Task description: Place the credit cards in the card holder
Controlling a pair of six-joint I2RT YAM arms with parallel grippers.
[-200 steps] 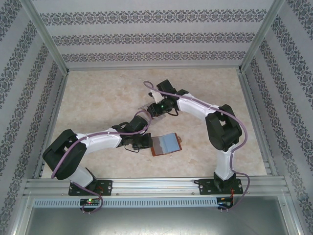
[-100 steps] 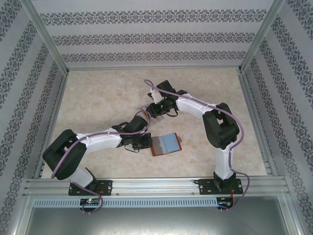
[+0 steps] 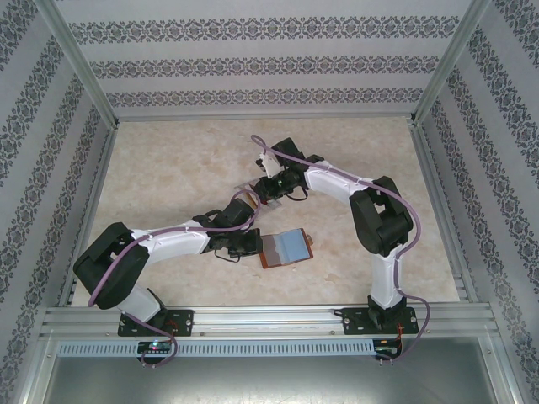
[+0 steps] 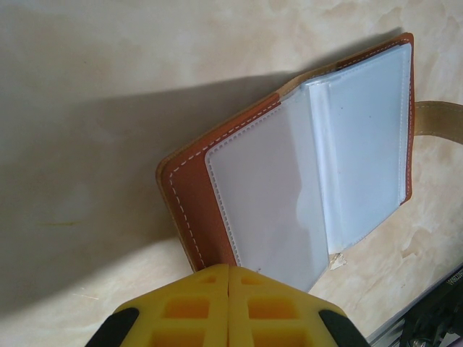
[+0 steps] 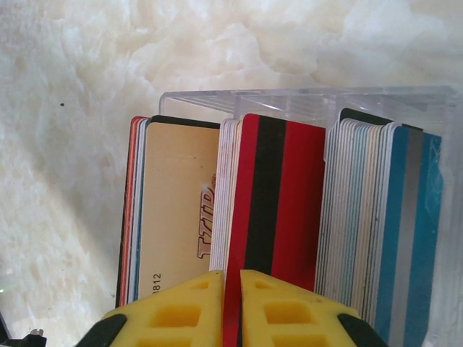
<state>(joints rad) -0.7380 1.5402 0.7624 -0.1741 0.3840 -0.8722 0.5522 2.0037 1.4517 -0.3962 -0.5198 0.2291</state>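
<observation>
Your right claw (image 5: 232, 289), closing on the dark red black-striped plastic card (image 5: 282, 202), may drag the pale cards (image 5: 231, 181) packed against it from the clear plastic tray (image 5: 304, 101) ahead.

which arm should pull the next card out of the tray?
Right. The right gripper sits over the clear tray, closing on the red card standing in its middle stack. The left gripper is shut at the edge of the open card holder.
</observation>
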